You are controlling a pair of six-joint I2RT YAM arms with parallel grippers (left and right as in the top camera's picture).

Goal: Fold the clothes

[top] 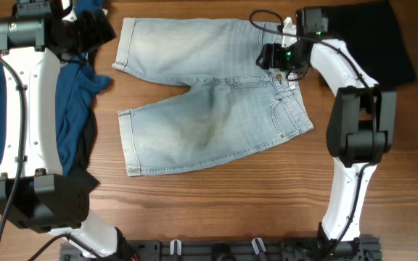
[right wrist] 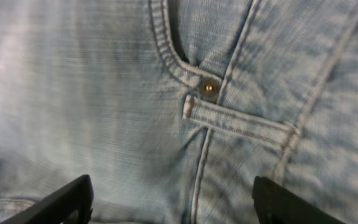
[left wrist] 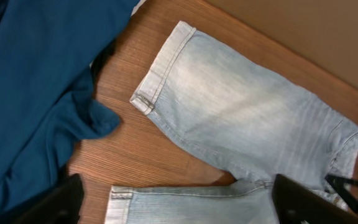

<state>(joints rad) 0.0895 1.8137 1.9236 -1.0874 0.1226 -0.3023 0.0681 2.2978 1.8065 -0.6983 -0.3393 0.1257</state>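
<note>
Dark-blue crumpled shirt heaped at left edge of wooden counter; left claw spread wide, empty, hanging over the shirt's edge and a denim leg hem; pale-blue washed denim shorts flat mid-counter, legs toward left edge, waistband toward right; right claw spread apart, gripping nothing, just above the brass pocket rivet near the waistband; black fabric garment at far right corner.
</note>
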